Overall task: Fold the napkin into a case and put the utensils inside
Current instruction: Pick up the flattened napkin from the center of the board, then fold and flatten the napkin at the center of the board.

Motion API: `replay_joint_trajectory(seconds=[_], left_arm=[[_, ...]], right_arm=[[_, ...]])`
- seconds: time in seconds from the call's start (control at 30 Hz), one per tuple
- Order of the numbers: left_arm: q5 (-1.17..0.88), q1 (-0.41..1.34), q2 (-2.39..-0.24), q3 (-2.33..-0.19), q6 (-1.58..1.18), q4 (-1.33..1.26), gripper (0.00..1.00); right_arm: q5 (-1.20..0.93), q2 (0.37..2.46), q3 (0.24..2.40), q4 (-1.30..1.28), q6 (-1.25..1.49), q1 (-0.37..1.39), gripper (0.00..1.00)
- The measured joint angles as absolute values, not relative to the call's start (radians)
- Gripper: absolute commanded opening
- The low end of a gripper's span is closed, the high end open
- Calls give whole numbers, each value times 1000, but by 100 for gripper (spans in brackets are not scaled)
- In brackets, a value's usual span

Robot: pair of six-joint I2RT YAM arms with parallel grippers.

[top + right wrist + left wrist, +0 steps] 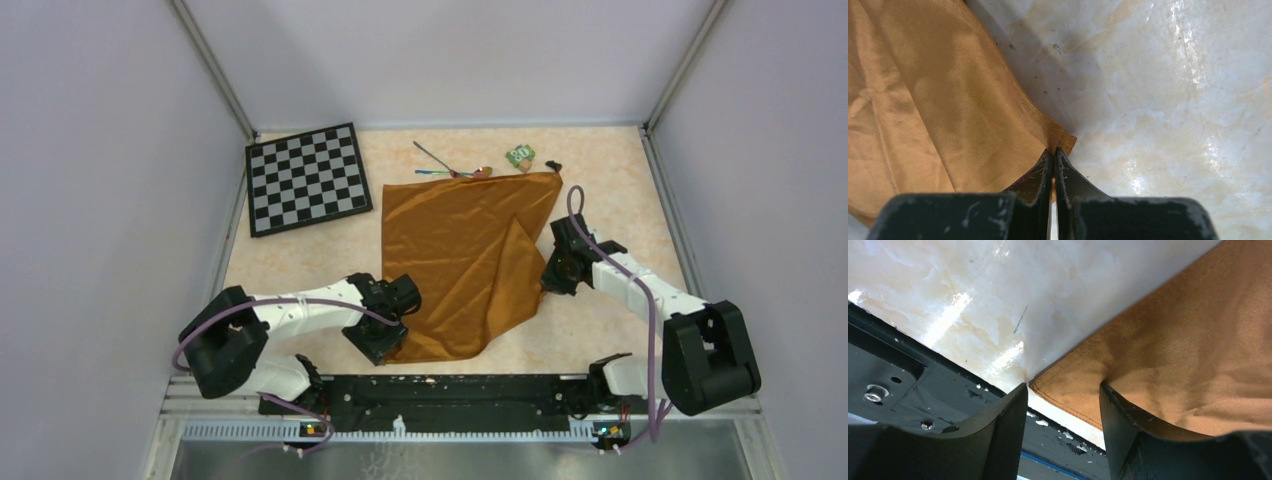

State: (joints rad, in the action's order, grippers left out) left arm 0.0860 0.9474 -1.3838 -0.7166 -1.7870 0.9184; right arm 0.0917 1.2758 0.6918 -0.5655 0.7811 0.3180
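Napkin position: the napkin (460,250) lies on the table (620,180) between the two arms, with its far edge near the back of the table.
Napkin form: mostly spread flat. A triangular flap on its right side is folded over the rest, and no pouch is formed yet.
Left gripper: the left gripper (1063,390) is at the near left corner of the napkin (1198,340), low over the table.
Left jaws: apart at a moderate gap, not clamped. The cloth corner lies in the gap and passes beneath the finger on the right of the wrist view.
Right gripper: the right gripper (1054,152) is at the right edge of the napkin (923,100).
Right jaws: pressed together, pinching a corner of the cloth hem.
Utensils: the utensils (447,168) lie on the table at the napkin's far edge, outside the cloth.
Green block: the green block (520,155) is near the napkin's far right corner.
Chessboard: the chessboard (308,178) lies flat at the far left, apart from the napkin.
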Motion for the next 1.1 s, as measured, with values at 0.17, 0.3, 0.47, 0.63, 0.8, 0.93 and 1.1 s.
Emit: replay_joint_trajectory(seconds=[0.17,0.3,0.47,0.63,0.8,0.93,1.1], left_arm=[[75,949,-1377,-695,-1812,900,60],[59,949,-1359,-670,-1833,858,53],[48,950,-1375,-680,-1844,847,31],[56,951,-1386,-691,-1852,838,6],[112,954,-1366,-691,-1832,830,0],[220,953,-1259,-708,-1737,843,0],[311,953,-1006,-838,-1527,805,0]], right_arm=[[88,1276,680,-570,770,318,0],[86,1272,680,-569,762,317,0],[85,1257,680,-572,759,316,0],[89,1230,681,-589,752,316,0],[95,1177,683,-617,731,316,0],[53,1106,699,-641,669,316,0],[-55,874,752,-656,607,316,0]])
